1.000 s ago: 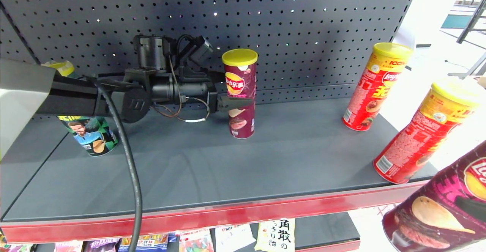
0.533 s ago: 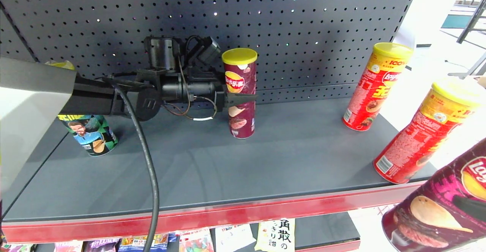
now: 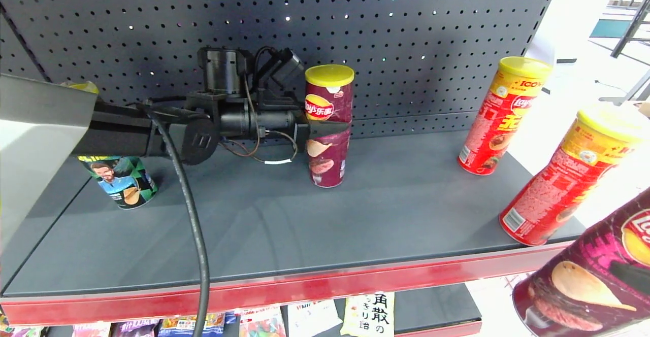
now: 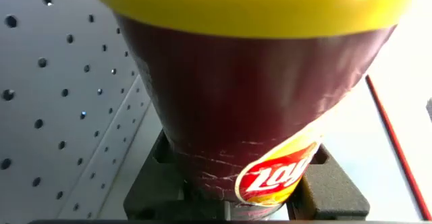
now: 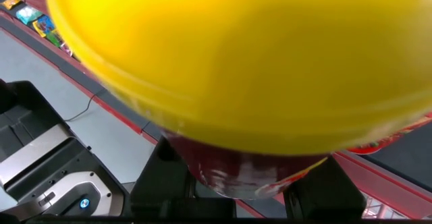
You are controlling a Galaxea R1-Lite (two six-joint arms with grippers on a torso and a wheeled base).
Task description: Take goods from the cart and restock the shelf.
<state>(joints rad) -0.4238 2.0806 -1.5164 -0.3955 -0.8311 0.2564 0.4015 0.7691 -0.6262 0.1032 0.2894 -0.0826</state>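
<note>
Five cans: tall crisp tubes with yellow lids, four of them on the top shelf (image 3: pixel 304 235) and one off its right front corner.
Far left: the green can (image 3: pixel 119 182) stands at the back left of the shelf, its upper part hidden behind the left arm (image 3: pixel 127 134).
Left gripper (image 3: pixel 330 128): comes in level from the left, with its fingers (image 4: pixel 334 193) clamped on the middle of the purple can (image 3: pixel 327 93).
Purple can: upright at mid-shelf, near the pegboard (image 3: pixel 355 22), with its base at the shelf board.
Further right: the rear red can (image 3: pixel 502 116) stands well apart from the purple can. The front red can (image 3: pixel 569 174) is at the right front corner.
Right gripper (image 5: pixel 239 183): its fingers (image 5: pixel 324 193) are clamped on the second purple can (image 3: pixel 584 276), which is tilted, in front of and below the shelf's right end.
Below: packets (image 3: pixel 315 319) on the lower shelf.
</note>
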